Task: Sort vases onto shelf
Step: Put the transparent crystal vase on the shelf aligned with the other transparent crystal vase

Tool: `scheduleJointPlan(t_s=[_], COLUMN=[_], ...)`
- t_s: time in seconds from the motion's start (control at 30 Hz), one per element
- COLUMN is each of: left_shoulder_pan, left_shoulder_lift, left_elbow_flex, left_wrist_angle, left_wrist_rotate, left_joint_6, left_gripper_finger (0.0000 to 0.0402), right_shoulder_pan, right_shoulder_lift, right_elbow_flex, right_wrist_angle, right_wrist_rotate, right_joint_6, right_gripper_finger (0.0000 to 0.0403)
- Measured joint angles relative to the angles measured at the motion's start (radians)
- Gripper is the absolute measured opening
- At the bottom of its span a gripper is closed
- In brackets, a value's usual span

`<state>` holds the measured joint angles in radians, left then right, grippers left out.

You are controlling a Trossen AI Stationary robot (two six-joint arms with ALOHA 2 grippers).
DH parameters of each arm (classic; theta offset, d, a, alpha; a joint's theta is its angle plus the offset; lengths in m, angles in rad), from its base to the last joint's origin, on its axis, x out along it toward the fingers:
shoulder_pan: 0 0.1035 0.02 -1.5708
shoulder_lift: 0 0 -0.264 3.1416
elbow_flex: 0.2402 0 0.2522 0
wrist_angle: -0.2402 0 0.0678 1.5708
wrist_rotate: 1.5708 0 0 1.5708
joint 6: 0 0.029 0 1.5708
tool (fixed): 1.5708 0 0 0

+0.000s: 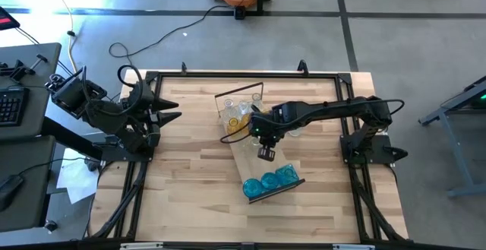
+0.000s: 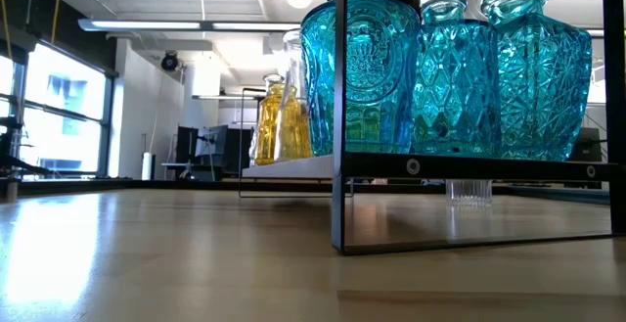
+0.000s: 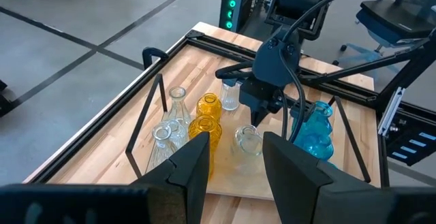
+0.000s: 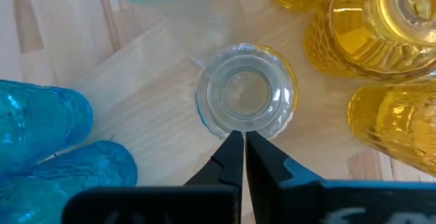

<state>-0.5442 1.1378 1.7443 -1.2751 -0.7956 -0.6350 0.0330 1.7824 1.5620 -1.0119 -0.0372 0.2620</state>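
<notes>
Tabletop (image 1: 190,204) of pale wood planks fills the middle of the overhead view, edged by a dark metal frame. On it lies the shelf (image 1: 247,155), a long light-wood plank set at a slant, with dark metal rims at both short ends.

Right arm (image 1: 334,112) reaches in from the right side across the middle of the shelf. Left arm (image 1: 114,113) waits at the left edge of the table, away from the shelf; its gripper (image 3: 235,166) has its two dark fingers spread apart with nothing between them.

Three blue vases (image 1: 269,180) stand in a row at the near end of the shelf, touching or nearly touching. Amber-yellow vases (image 1: 239,119) and several clear vases (image 3: 169,125) cluster at the far end.

Right gripper (image 4: 238,157) hangs above the middle of the shelf with its fingertips pressed together, empty, directly over a small clear vase (image 4: 246,91). That vase stands upright on the plank, between the blue group and the amber-yellow group. I cannot tell whether the fingertips touch its rim.
</notes>
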Motion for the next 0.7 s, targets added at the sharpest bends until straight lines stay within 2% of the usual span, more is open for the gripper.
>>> scheduleJointPlan(t_s=[0.7], left_shoulder_pan=[0.0], left_shoulder_lift=[0.0], left_elbow_flex=[0.0], left_wrist_angle=[0.001], left_wrist_rotate=[0.0], left_joint_6=[-0.006], left_gripper_finger=[0.0127], right_shoulder_pan=[0.001], right_shoulder_lift=[0.022], right_elbow_flex=[-0.001], right_wrist_angle=[0.015], right_wrist_rotate=[-0.042], right_joint_6=[0.01], right_gripper_finger=[0.0])
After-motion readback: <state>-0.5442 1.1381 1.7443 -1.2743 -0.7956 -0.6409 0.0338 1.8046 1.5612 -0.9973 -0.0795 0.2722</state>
